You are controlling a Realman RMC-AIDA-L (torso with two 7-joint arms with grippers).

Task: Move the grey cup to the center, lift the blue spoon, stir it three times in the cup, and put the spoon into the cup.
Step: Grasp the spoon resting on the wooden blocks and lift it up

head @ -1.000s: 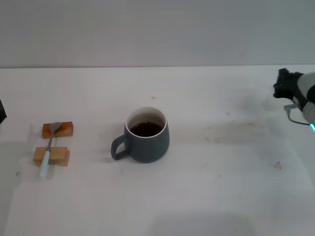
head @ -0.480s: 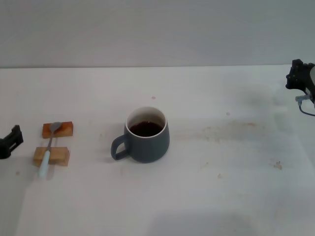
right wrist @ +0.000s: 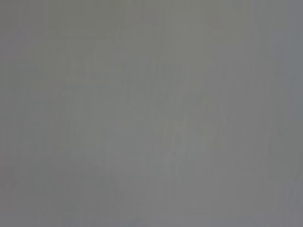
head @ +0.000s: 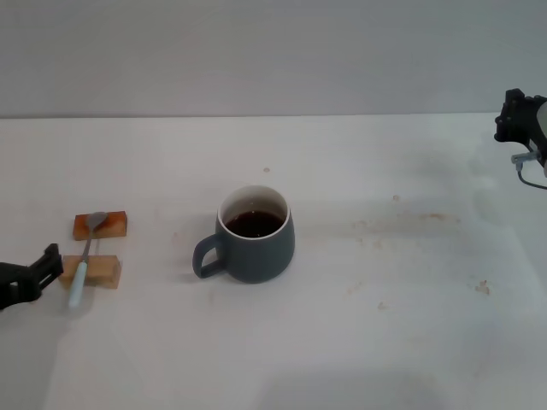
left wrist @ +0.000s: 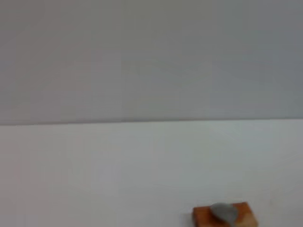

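On the white table [head: 410, 342] the squat slate-grey ceramic cup [head: 254, 235] of dark liquid already stands near the centre. Our left gripper [head: 38, 272] has slid in just beside the slim blue-handled spoon [head: 83, 260] bridging two small wooden blocks [head: 92, 270], so pickup looks next; we cannot tell its opening. The right gripper [head: 515, 120] has withdrawn, state unclear. Only the left wrist view shows the spoon's bowl close up.

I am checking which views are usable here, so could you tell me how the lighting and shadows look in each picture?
Head view: even, soft light; the grey cup casts only a faint shadow, with no glare on the white table. Left wrist view: evenly lit, showing the spoon's bowl on an orange block at the picture's edge. Right wrist view: a uniform grey field, nothing discernible.
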